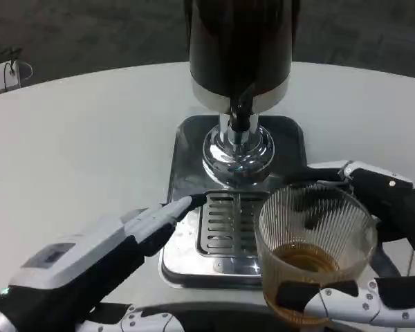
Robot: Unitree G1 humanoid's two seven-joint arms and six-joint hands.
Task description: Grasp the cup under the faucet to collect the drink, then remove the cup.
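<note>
Round white table (76,138): broad bare surface to left and far left, rim curving along far side.

Tall dark drink dispenser (239,48) on polished chrome pedestal, centred at far side; black faucet (243,117) pointing down over tray.

Square stainless-steel drip tray (183,180) with slotted grille (225,221) near its front edge, placed to catch spills.

Right hand (373,242): grasping ribbed clear glass cup (311,249), fingers wrapped behind far side and across near side, likely for steady carrying.

Cup position: near right corner of tray, off faucet line, amber drink filling lower part. Judged as collected and in removal.

Left hand (135,232): extended flat over tray's left edge, fingertips reaching grille, holding nothing, fingers straight.

Clearance: open table to right and near; raised tray rim well below cup base, faucet well apart.
</note>
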